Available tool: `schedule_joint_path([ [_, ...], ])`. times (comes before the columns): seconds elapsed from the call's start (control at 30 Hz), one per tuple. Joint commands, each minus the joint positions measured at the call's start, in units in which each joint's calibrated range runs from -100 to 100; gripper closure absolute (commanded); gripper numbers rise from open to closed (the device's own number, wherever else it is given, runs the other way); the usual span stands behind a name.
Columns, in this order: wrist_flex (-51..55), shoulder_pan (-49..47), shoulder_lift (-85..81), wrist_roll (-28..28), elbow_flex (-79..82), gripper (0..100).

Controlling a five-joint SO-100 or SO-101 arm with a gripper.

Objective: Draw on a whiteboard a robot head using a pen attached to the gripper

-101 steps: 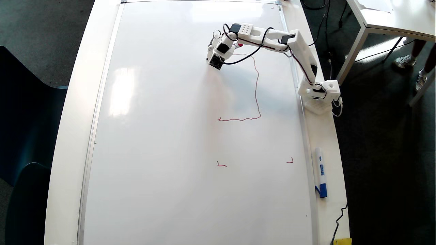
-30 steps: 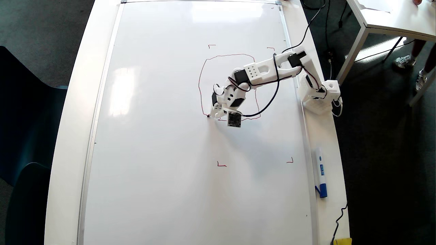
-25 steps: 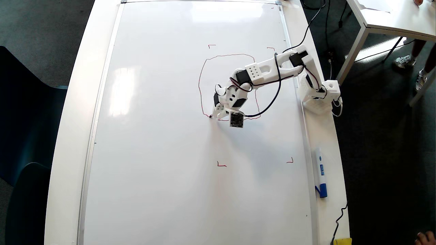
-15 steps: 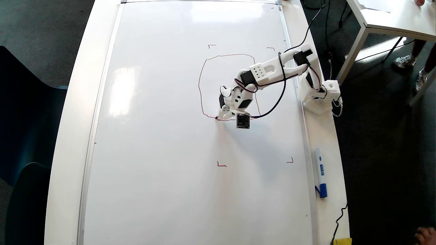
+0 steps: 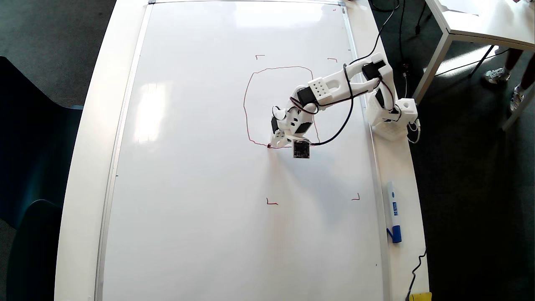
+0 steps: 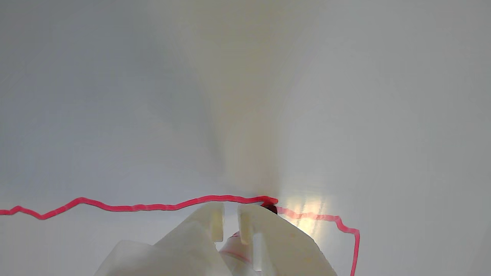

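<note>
In the wrist view, closest to us, we see the white gripper point(image 6: 230, 218) rising from the bottom edge, its two fingers drawn nearly together with only a narrow slot between them. Wedged in that slot is the pen point(image 6: 234, 240), of which only a pale barrel with a red band shows, and a dark tip point(image 6: 271, 209) pokes out beside the right finger. That tip meets the whiteboard point(image 6: 115, 96) right on a wobbly red line, part of the robot head point(image 6: 134, 207) drawing, which runs in from the left edge, passes under the tip, and drops toward the bottom edge at the right. In the overhead view, the gripper point(image 5: 276, 140) sits in the right half of the whiteboard point(image 5: 200, 167), nearer its top edge than its bottom one. The pen tip point(image 5: 269, 146) touches the lower left bend of the robot head point(image 5: 245, 104), so far a rounded outline only. A small dark square module point(image 5: 301, 149) hangs beside the gripper. Four small red corner marks point(image 5: 271, 202) surround the drawing area. Farther out, along the right edge, the arm's base point(image 5: 395, 117) stands on the white table's margin, and a white marker with a blue cap point(image 5: 393, 211) lies below it; its blue label is too small for us to read.
</note>
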Motion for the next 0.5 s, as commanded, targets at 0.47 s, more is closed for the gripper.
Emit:
schedule_joint_path([
  [0.47,9.1,5.6,-13.2,0.5,-4.5,99],
])
